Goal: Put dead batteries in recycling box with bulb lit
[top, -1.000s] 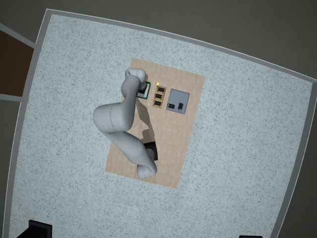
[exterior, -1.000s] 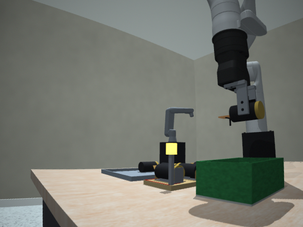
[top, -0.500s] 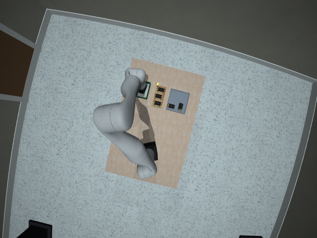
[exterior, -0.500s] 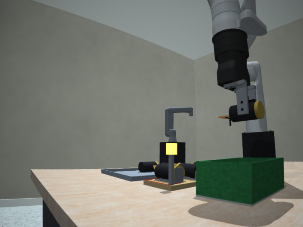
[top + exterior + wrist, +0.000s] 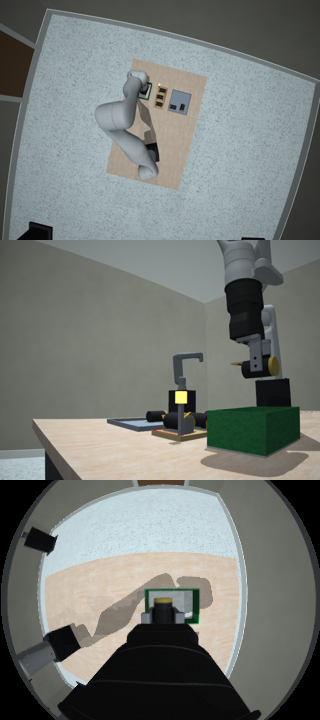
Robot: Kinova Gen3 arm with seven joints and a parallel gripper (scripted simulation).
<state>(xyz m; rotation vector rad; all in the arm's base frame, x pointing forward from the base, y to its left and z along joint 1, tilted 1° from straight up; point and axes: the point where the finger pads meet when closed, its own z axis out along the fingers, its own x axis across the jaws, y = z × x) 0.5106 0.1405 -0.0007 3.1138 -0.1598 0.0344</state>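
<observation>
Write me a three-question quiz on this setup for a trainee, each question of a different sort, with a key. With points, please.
1. True or false: the bulb (image 5: 158,84) (image 5: 180,397) is lit.

2. Multiple choice: how many batteries lie on the grey tray (image 5: 180,96) (image 5: 124,423)?
a) one
b) two
c) four

3. Fill in the blank: the gripper (image 5: 255,366) (image 5: 163,612) holds a battery (image 5: 273,366) (image 5: 163,609) above the ____ box (image 5: 150,90) (image 5: 236,432) (image 5: 196,605).

Key: 1. true; 2. b; 3. green
</observation>
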